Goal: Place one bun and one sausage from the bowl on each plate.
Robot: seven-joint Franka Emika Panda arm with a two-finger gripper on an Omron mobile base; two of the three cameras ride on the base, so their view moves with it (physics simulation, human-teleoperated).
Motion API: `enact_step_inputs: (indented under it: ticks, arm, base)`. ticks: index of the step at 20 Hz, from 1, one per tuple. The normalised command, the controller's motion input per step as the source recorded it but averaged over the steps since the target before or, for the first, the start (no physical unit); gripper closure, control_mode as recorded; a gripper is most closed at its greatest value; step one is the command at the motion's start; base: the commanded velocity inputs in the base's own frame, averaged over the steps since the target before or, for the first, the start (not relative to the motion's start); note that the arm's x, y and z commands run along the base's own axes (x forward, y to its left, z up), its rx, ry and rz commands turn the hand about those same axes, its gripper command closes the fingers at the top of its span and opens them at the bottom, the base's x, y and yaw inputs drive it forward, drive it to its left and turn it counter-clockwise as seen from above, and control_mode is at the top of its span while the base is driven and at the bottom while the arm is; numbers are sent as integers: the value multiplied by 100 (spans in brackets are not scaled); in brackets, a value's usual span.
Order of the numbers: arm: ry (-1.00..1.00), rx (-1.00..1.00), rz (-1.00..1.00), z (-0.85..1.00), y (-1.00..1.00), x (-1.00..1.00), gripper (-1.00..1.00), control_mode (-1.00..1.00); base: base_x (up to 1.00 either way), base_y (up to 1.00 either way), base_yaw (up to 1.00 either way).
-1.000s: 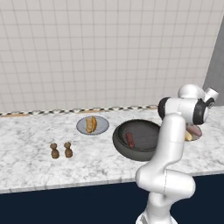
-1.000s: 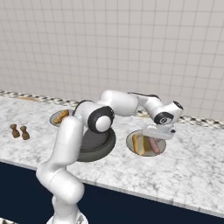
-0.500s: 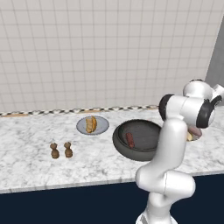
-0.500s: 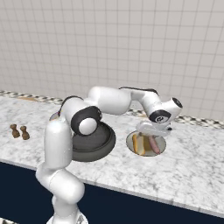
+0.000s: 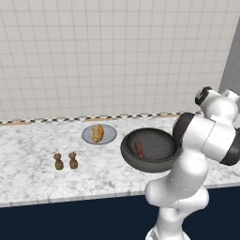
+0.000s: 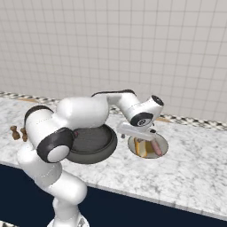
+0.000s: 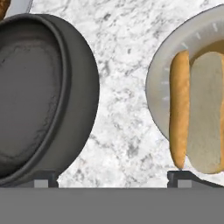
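My gripper [image 7: 113, 179] is open with nothing between its fingertips [image 7: 183, 178], and hovers over bare counter between the bowl [image 7: 81, 96] and the right plate [image 7: 159, 87]. From the right base view the gripper [image 6: 136, 136] hangs at that plate's [image 6: 163, 141] left edge. On this plate lie a bun [image 6: 142, 148], split side up [image 7: 180, 109], and a pinkish sausage [image 6: 156, 148]. The dark bowl [image 5: 129, 154] holds one reddish sausage [image 5: 139, 150]. The left plate [image 5: 108, 138] carries a bun [image 5: 97, 133].
Two small brown shakers [image 5: 65, 161] stand on the marble counter [image 5: 33, 154] left of the plates. A tiled wall [image 5: 117, 56] runs along the back. My own arm covers part of the bowl [image 6: 95, 148] in the right base view.
The jaws opened wider. The hand drifted left from above the right plate toward the gap between plate and bowl. The bun and sausage stay on that plate.
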Motion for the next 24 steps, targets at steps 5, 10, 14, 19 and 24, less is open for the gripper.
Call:
enact_step_inputs:
  ticks: [5, 10, 14, 19, 24]
  arm:
    - [15, -13, -22, 43, 100, -30, -100, -100]
    - [21, -9, -22, 14, 100, -27, -100, -100]
    - [14, -5, -22, 0, 100, -9, -100, -100]
    - [8, -3, -15, 1, 99, 0, -100, -100]
    - [9, -5, -11, 0, 91, 20, -100, -100]
  base:
    - [0, 0, 0]
    - [0, 0, 0]
    - [0, 0, 0]
    - [0, 0, 0]
    - [0, 0, 0]
